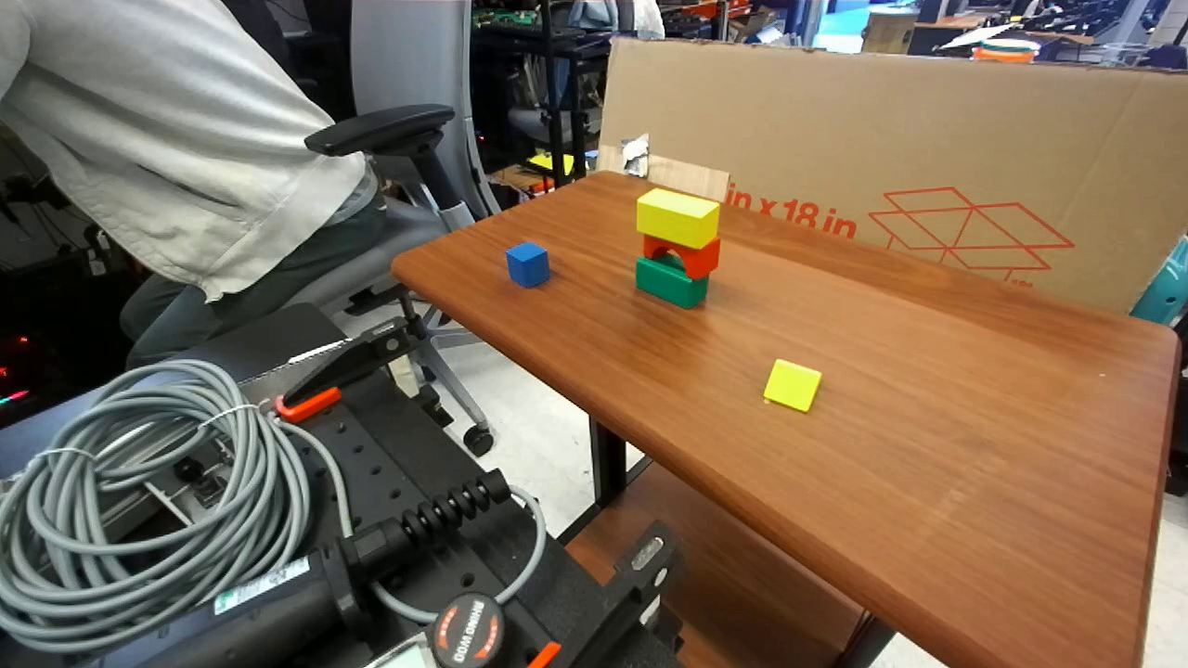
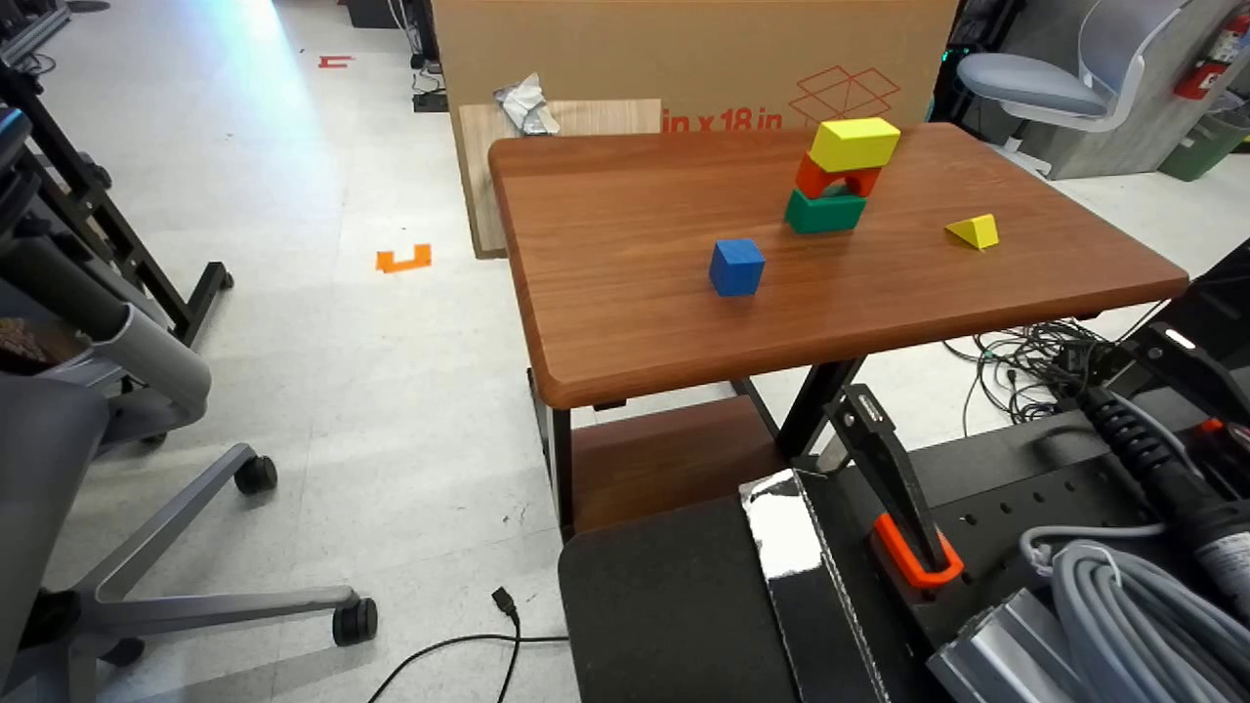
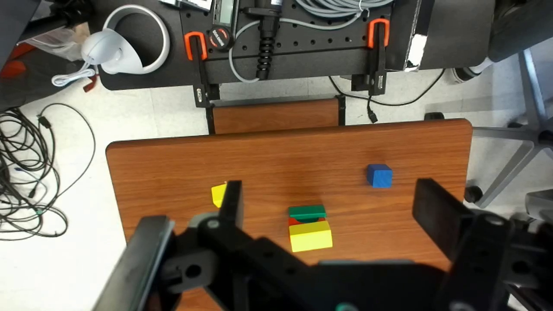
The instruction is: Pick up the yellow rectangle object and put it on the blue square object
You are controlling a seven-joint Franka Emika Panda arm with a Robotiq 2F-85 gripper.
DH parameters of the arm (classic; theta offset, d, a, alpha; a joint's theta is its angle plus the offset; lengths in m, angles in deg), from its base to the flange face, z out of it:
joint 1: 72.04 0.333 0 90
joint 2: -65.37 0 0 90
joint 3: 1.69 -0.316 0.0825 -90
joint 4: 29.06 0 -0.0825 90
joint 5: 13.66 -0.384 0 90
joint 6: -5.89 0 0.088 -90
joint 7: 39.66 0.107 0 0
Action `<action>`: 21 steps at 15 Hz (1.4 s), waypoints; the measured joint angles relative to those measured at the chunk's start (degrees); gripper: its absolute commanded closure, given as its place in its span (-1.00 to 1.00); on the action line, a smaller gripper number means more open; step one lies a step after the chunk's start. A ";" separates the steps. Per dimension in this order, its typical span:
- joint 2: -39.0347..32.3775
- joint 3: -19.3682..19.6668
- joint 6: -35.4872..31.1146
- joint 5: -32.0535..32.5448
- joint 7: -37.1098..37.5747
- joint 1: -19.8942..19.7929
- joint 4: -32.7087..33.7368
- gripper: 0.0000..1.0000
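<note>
The yellow rectangular block (image 1: 677, 219) lies on top of a red arch block (image 1: 682, 255), which stands on a green block (image 1: 670, 283). The same yellow block tops the stack in an exterior view (image 2: 855, 144) and in the wrist view (image 3: 311, 236). The small blue cube (image 1: 528, 265) sits by itself on the table, apart from the stack; it also shows in an exterior view (image 2: 736, 268) and the wrist view (image 3: 379, 176). My gripper (image 3: 330, 190) is wide open and empty, high above the table. It is out of view in both exterior views.
A small yellow wedge (image 2: 977, 231) lies on the brown table (image 2: 625, 322), on the other side of the stack from the cube. A cardboard sheet (image 1: 835, 139) stands behind the table. A black bench with clamps and a coiled grey cable (image 1: 269, 501) is beside it.
</note>
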 measured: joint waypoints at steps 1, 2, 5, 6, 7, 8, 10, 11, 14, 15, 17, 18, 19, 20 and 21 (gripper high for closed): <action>-0.61 0.00 -0.17 0.00 0.16 -0.08 -0.14 -1.00; -1.51 0.00 -0.58 0.06 0.46 -0.16 -0.35 -1.00; -5.64 0.02 -4.09 0.03 0.68 -0.26 -1.01 -1.00; -7.24 0.02 -6.11 0.03 0.60 -0.26 -1.23 -1.00; -8.87 0.02 -8.28 0.03 0.34 -0.25 -1.39 -1.00; -10.45 0.02 -10.40 0.03 0.25 -0.25 -1.47 -1.00; -13.65 0.02 -14.94 -0.04 0.20 -0.25 -1.53 -1.00; -15.27 0.02 -17.20 -0.29 0.05 -0.25 -1.51 -1.00; -20.18 0.02 -22.97 -1.06 -1.15 -0.15 -1.11 -1.00; -21.84 0.02 -24.69 -1.22 -1.55 -0.09 -0.81 -1.00; -25.29 -0.04 -27.27 -1.85 -2.03 -0.01 0.39 -1.00; -27.08 -0.09 -27.95 -2.06 -2.24 0.02 1.29 -1.00; -28.92 -0.18 -28.59 -2.11 -2.30 0.06 2.33 -1.00; -30.76 -0.29 -28.97 -2.16 -2.39 0.13 3.46 -1.00; -32.57 -0.40 -29.45 -2.22 -2.47 0.22 4.61 -1.00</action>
